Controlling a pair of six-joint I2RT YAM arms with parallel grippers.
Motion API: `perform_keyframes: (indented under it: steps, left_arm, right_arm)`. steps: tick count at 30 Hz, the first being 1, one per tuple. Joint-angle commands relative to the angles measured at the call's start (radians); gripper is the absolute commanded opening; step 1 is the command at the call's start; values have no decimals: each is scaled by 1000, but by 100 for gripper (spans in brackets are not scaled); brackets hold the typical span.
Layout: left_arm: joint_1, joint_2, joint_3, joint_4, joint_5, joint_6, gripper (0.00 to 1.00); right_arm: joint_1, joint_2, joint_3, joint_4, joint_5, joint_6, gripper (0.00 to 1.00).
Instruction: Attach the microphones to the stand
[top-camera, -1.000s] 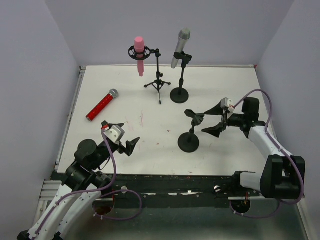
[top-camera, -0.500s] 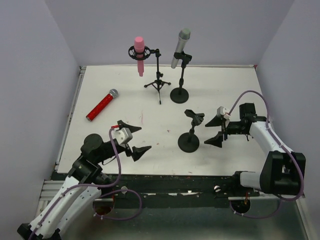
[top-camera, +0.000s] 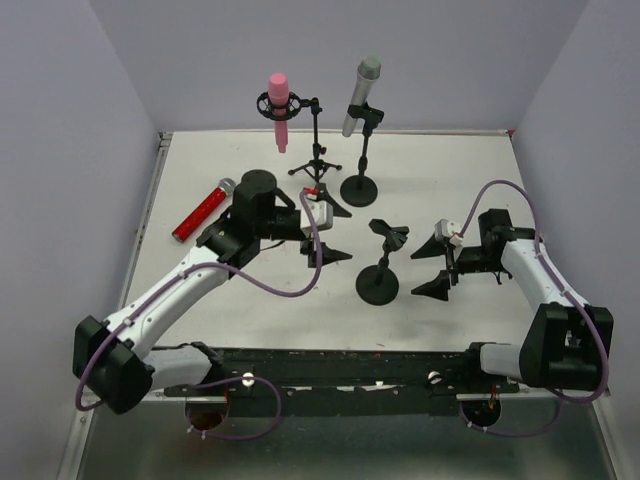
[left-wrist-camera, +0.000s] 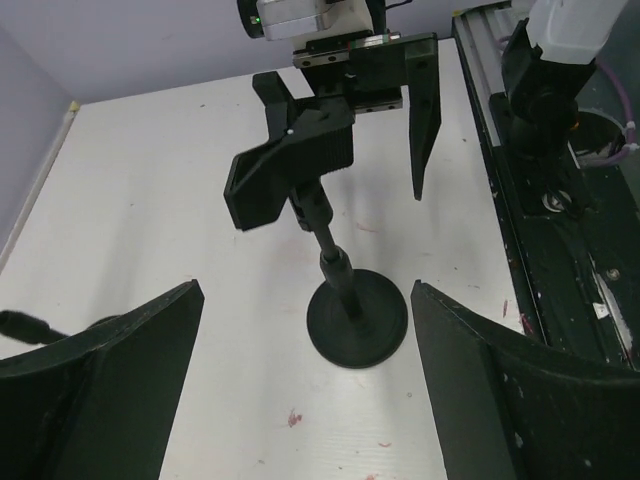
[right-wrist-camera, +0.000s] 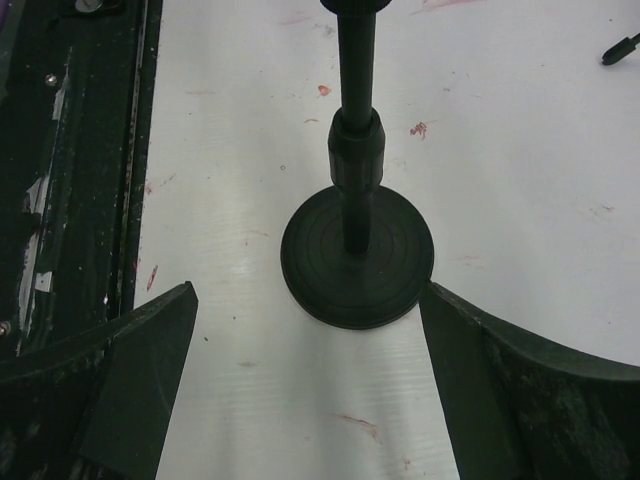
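Glossy red microphone (top-camera: 200, 215), silver mesh head, lying flat, left fingers (left-wrist-camera: 110, 370) and right fingers (right-wrist-camera: 120, 370) spread, empty.

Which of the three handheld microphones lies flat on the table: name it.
The glossy red microphone with the silver mesh head, lying on the white table's left side. The all-pink microphone and the silver-grey microphone sit upright in stands.

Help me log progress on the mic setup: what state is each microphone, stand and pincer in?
pink microphone: mounted upright in tripod stand.
silver-grey microphone: clipped on round-base stand.
red microphone: lying loose on table.
near stand: upright, clip empty.
left pincer: open, empty.
right pincer: open, empty.
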Motion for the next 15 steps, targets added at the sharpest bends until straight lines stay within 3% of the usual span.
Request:
perform_keyframes:
  steps: [1,7,15]
  left_arm:
    - [-60,158,177,-84,88,151,91]
    - [-128,330,377,-208,56,217,85]
    - [-149,358,372,-191,36,199,70]
  right_arm:
    - [-4,-27,18,-19,6,-18,100]
    - [-6,-32,24,-29,7,-28,100]
    - [-4,-29,24,-33,7,-29,100]
